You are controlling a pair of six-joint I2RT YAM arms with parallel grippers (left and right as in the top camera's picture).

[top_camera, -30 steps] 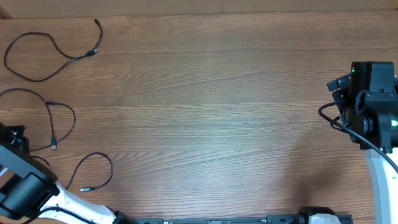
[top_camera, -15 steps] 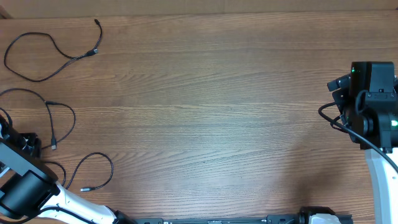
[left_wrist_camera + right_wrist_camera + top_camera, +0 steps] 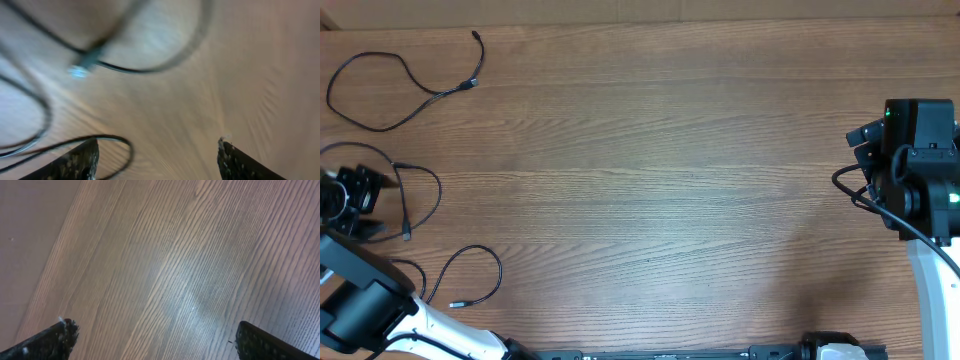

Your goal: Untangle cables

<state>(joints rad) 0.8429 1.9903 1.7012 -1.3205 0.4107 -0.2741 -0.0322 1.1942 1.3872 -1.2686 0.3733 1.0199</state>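
Three thin black cables lie apart at the table's left. One cable (image 3: 380,95) loops at the far corner, a second cable (image 3: 425,190) sits mid-left, and the third cable (image 3: 480,275) curls near the front. My left gripper (image 3: 365,203) hangs over the mid-left one, open and holding nothing. In the blurred left wrist view, my left gripper (image 3: 157,160) has bare wood between its fingertips (image 3: 75,162). A cable loop (image 3: 120,145) runs beside the left one and a plug end (image 3: 80,70) lies farther off. My right gripper (image 3: 868,150) is far right, and the right wrist view shows this gripper (image 3: 160,340) open over bare wood.
The wooden table (image 3: 650,170) stretches wide between the two arms. The right arm's thick black wire (image 3: 850,190) hangs beside its wrist. The left arm's white link (image 3: 440,330) crosses the front-left corner close to the nearest cable.
My left gripper has gone from shut to open and moved away from the front edge, over the mid-left cable. The right arm has not moved.
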